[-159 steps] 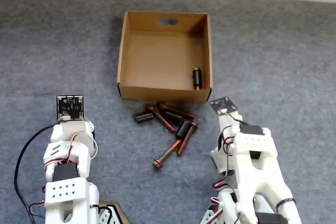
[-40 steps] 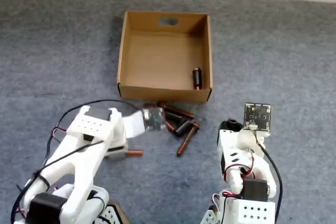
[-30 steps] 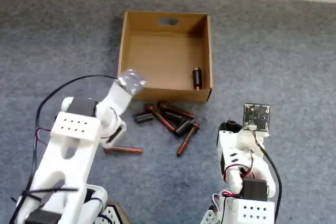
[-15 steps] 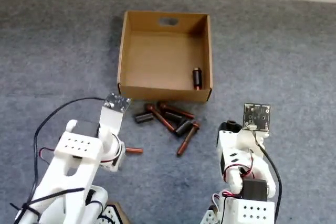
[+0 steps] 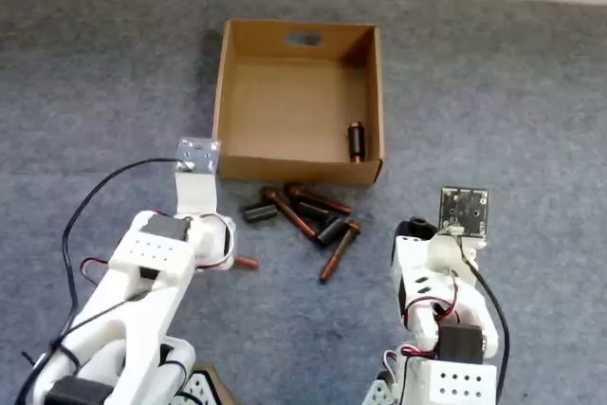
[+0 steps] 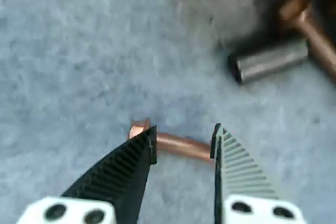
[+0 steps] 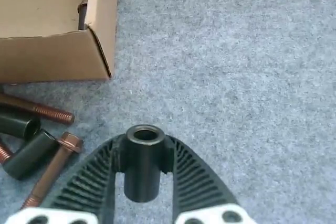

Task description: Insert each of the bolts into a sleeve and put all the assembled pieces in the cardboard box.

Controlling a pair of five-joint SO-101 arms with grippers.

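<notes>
Bench: grey carpeted bench [image 5: 493, 92] carrying everything.
Cardboard box: the cardboard box [image 5: 296, 170] sits at the far centre, open-topped.
Left gripper: the left gripper [image 6: 182, 136] is low over the bench, left of the pile, its fingers spread to either side of a lone bolt [image 6: 178, 145] that lies flat and is not yet pinched.
Right gripper: the right gripper [image 7: 143, 150] is near right, with its fingers pinching an upright black sleeve [image 7: 142, 174].
Pile: loose bolts and sleeves [image 5: 308, 215] lie just near the box's near wall.
Progress: early, I judge. One assembled piece [image 5: 356, 141] lies in the box's right near corner. Several bolts and sleeves are still unjoined outside it.
Change: five seconds back the lone bolt lay at the pile's near edge, and now it lies apart to the left. The left arm has swung over it within the last second, while the right arm has kept still.
</notes>
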